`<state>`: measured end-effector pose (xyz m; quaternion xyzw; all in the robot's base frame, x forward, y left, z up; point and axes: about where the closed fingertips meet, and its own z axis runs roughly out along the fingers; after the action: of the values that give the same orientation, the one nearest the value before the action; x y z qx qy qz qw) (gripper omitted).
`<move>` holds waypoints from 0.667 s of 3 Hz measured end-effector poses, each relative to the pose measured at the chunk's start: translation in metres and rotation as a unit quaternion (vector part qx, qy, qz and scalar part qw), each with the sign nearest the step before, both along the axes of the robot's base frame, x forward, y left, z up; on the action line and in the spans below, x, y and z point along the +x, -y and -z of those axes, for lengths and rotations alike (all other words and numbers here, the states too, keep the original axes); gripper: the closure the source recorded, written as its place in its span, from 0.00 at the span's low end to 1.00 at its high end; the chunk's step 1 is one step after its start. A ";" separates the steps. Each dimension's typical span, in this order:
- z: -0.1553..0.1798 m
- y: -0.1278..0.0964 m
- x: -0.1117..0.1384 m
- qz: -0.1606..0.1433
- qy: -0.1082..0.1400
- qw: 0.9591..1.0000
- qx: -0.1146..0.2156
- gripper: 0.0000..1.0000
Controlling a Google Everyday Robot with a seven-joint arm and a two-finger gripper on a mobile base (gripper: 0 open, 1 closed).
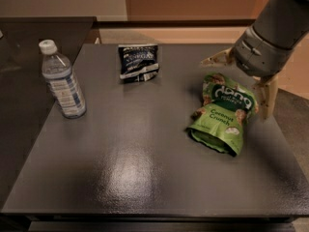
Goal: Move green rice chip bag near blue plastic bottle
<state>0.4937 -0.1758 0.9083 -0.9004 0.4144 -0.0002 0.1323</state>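
The green rice chip bag (223,113) lies flat on the right side of the dark table (135,158), its "Coconut Crunch" lettering facing up. The blue plastic bottle (62,80) stands upright near the table's left edge, far from the bag. My gripper (234,90) hangs over the bag's far right end and is open. One finger (216,59) points left beyond the bag's top edge. The other finger (266,98) points down just to the right of the bag. Neither finger clearly touches the bag.
A small dark navy-and-white snack bag (138,62) stands at the table's back middle. The table's right edge runs close behind my gripper. A dark counter (29,33) adjoins the table at the back left.
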 end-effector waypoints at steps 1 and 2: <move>0.013 -0.004 -0.008 -0.051 -0.008 0.998 -0.019 0.00; 0.026 -0.006 -0.013 -0.078 -0.016 0.996 -0.036 0.00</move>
<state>0.4809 -0.1700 0.8825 -0.9340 0.3448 0.0098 0.0930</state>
